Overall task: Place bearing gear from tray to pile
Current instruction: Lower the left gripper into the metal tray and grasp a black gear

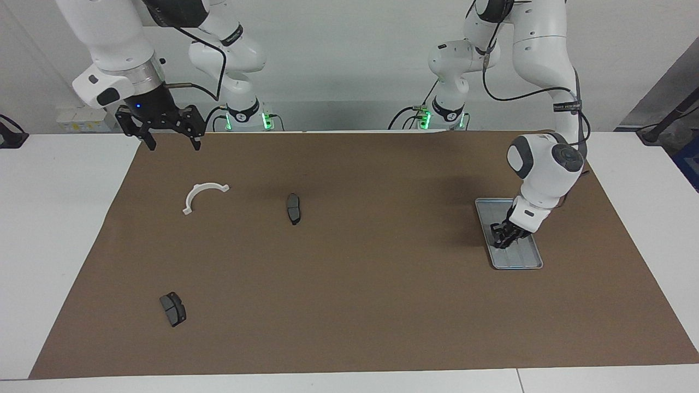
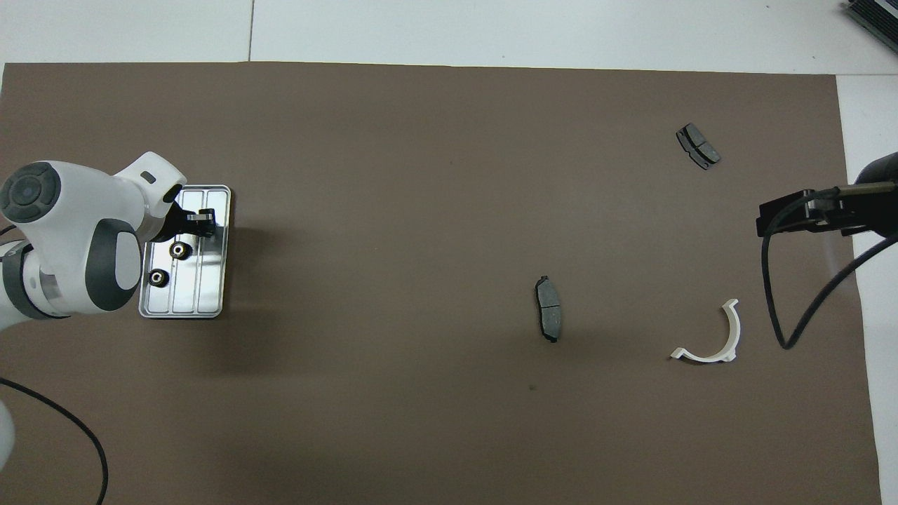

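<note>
The silver tray [image 1: 522,260] [image 2: 210,294] lies at the left arm's end of the mat. My left gripper [image 1: 502,240] [image 2: 203,223] is down in it, shut on a bearing gear that its fingers mostly hide. Two more black bearing gears [image 2: 180,250] [image 2: 159,278] rest in the tray nearer to the robots. The pile is a loose scatter toward the right arm's end: a white arc [image 1: 202,194] [image 2: 715,338] and two dark pads [image 1: 293,208] [image 1: 173,309]. My right gripper [image 1: 172,146] waits open in the air over the right arm's end of the mat.
Everything lies on a brown mat [image 1: 349,284] on the white table. The pads [image 2: 548,308] [image 2: 698,146] lie well apart, one mid-mat, one farthest from the robots. A black cable [image 2: 807,308] hangs from the right arm beside the arc.
</note>
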Robot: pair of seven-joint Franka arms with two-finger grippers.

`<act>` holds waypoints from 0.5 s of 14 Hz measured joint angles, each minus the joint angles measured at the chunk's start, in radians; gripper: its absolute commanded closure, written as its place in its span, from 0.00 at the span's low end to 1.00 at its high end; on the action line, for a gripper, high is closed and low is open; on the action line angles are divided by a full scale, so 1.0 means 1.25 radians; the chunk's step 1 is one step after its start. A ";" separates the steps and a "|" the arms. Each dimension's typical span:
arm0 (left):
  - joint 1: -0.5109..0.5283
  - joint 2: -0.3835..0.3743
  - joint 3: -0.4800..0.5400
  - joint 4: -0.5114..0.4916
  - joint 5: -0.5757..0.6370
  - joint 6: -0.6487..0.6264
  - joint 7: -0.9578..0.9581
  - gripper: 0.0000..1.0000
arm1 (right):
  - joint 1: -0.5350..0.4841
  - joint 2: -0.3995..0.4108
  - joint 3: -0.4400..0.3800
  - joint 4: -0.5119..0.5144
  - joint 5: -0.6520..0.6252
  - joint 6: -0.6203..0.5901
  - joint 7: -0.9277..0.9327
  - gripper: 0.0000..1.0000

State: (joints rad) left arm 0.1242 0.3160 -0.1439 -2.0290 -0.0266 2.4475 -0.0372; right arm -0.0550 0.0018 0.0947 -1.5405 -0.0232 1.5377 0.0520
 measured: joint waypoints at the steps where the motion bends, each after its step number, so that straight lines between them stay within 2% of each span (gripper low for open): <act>1: 0.000 0.000 0.000 0.000 0.000 0.001 0.000 0.93 | 0.000 0.000 0.000 0.000 0.000 0.000 0.000 0.00; 4: -0.002 0.000 -0.004 0.010 0.000 0.001 0.000 0.96 | 0.002 0.000 0.000 0.000 0.000 0.000 0.000 0.00; 7: -0.019 -0.001 -0.007 0.068 0.000 -0.038 -0.004 0.96 | 0.005 0.000 0.000 0.000 0.000 0.000 0.000 0.00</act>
State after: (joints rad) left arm 0.1009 0.3147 -0.1531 -1.9445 -0.0266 2.3998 -0.0425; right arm -0.0489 0.0017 0.0950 -1.5411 -0.0231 1.5377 0.0520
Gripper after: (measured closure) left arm 0.758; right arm 0.000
